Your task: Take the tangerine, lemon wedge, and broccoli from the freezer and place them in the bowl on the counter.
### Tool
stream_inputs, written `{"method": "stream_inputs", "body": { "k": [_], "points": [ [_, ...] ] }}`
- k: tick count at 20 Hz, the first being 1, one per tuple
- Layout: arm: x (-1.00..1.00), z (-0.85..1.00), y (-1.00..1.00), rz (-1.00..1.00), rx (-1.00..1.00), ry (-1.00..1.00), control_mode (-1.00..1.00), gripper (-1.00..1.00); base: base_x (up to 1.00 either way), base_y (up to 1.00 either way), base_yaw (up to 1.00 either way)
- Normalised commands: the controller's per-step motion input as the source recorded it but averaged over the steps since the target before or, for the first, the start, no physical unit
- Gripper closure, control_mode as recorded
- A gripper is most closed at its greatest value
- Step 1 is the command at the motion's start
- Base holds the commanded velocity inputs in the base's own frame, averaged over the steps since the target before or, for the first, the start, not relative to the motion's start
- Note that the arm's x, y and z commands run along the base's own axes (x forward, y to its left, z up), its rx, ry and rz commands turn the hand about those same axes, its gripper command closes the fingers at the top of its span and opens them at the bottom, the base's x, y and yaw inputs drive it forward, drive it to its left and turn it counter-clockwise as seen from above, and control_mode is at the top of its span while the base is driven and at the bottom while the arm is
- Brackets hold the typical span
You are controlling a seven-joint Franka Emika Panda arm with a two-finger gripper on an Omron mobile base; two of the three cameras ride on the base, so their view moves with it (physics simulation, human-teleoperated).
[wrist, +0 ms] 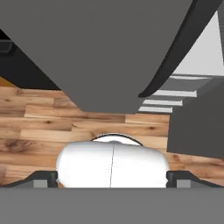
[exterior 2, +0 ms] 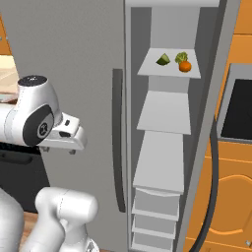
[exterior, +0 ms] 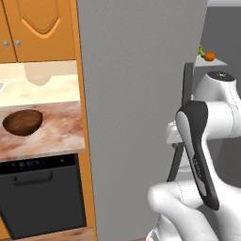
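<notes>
1. Grey flat-panel freezer door [exterior: 136, 117] is standing swung open w/ its dark vertical handle [exterior 2: 118, 142] turned away to the right, so the pale grey inner shelves [exterior 2: 165, 113] are exposed for reaching in.
2. You're seeing all three items sitting close together on an upper shelf [exterior 2: 152, 69]: small round bright-orange tangerine [exterior 2: 185, 66], lumpy green broccoli piece [exterior 2: 181, 57] just behind it, and green lemon wedge [exterior 2: 163, 60] a little to their left. None is being held yet.
3. Your two-finger gripper [wrist: 112, 180] is showing its dark tips spread far apart at the bottom corners of the hand view, so it's wide open w/ nothing between them. It's pointing down at the plank wood floor [wrist: 48, 127] by the closed door's lower edge and handle end, i.e. well below the food shelf.
4. Round dark-brown wood-look bowl [exterior: 22, 122], smooth and shallow, is waiting on the reddish-brown and cream marbled counter [exterior: 56, 132], on the far side of the closed door from the shelves; prob. the arm or base needs to go round the door for each drop.
5. Judgement: no item is moved yet; next you're needing to lift the hand up to shelf level.
</notes>
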Motion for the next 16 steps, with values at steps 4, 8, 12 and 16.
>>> {"method": "stream_inputs", "body": {
  "k": [4,8,12,16],
  "points": [
    [-0.32,0.0,-0.05,0.0,0.0,0.0,-1.0,-1.0,0.0,0.0,0.0],
    [-0.05,0.12,-0.23,-0.03,0.0,0.0,-1.0,-1.0,0.0,0.0,0.0],
    [-0.05,0.16,-0.19,-0.03,0.0,0.0,-1.0,-1.0,0.0,0.0,0.0],
    [-0.07,0.14,-0.06,-0.02,0.0,0.0,-1.0,-1.0,0.0,0.0,0.0]
  ]
}}
